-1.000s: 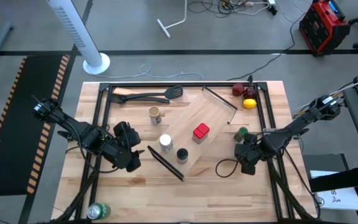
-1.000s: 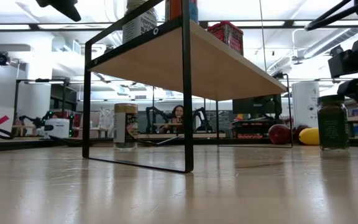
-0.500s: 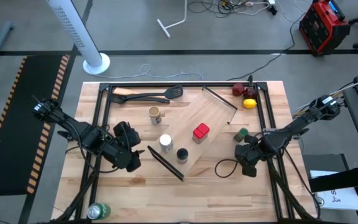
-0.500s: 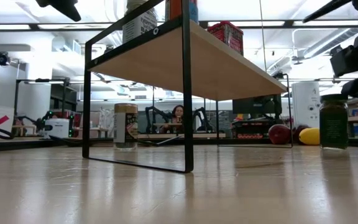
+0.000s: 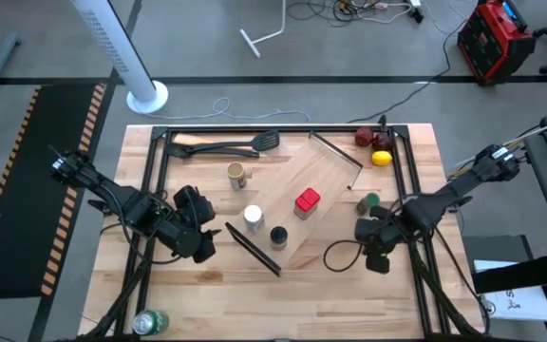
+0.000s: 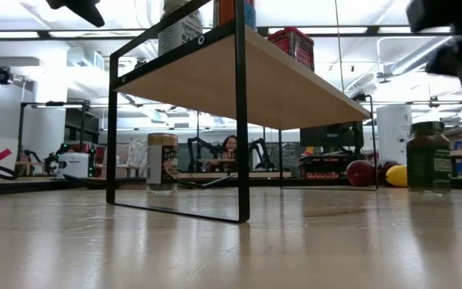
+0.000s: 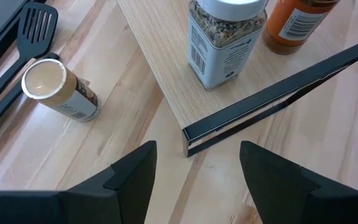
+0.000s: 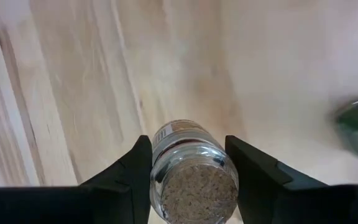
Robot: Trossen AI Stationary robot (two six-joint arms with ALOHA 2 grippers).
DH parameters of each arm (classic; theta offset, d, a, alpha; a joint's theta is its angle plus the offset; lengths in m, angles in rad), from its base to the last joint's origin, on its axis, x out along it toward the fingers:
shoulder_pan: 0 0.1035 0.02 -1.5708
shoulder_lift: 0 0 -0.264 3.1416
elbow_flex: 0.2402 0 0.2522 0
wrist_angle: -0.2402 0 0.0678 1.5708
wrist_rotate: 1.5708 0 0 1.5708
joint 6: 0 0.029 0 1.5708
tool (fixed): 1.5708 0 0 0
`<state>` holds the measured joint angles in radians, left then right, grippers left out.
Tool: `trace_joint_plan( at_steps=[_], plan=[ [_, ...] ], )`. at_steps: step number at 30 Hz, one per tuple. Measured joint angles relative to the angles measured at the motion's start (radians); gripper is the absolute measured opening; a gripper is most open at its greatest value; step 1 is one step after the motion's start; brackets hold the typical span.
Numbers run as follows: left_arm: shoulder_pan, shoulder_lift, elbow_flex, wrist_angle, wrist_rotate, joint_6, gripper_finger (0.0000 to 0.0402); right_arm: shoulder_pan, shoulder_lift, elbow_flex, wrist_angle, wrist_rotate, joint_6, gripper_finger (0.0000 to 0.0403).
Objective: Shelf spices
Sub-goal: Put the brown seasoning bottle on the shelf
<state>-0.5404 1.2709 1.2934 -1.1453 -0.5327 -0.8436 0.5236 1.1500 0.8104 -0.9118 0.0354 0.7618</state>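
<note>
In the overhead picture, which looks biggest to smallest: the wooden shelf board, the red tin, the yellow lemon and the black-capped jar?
1. Shelf board, far the largest.
2. Red tin.
3. Yellow lemon and black-capped jar look about alike; I wouldn't rank them.

The right gripper (image 5: 372,249) hangs low over the near right part of the tabletop, its dark two-link arm reaching in from the right edge; its fingers (image 8: 260,186) are clamped on the small clear shaker (image 8: 192,180). The left gripper (image 5: 200,242) waits at the near left, fingers (image 7: 129,180) spread apart and empty.
</note>
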Motion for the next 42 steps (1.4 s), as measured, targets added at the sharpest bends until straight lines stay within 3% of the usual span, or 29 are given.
trace_joint_plan(
  at_steps=[11, 18, 31, 42],
  plan=[
    [-0.002, 0.000, 0.000, 0.005, 0.001, -0.003, 0.0220, -0.007, 0.000, 0.275, -0.420, 0.136, 0.118, 0.0153],
    [-0.002, 0.000, 0.000, 0.015, 0.000, -0.003, 0.0220, -0.134, -0.002, 0.446, -0.501, 0.251, 0.161, 0.0153],
    [-0.001, -0.003, 0.000, 0.028, 0.000, -0.003, 0.0220, -0.545, 0.199, 0.651, -0.510, 0.169, -0.224, 0.0154],
    [-0.002, -0.003, 0.000, 0.028, 0.001, -0.018, 0.0220, -0.696, 0.366, 0.784, -0.511, 0.138, -0.326, 0.0155]
  ],
)
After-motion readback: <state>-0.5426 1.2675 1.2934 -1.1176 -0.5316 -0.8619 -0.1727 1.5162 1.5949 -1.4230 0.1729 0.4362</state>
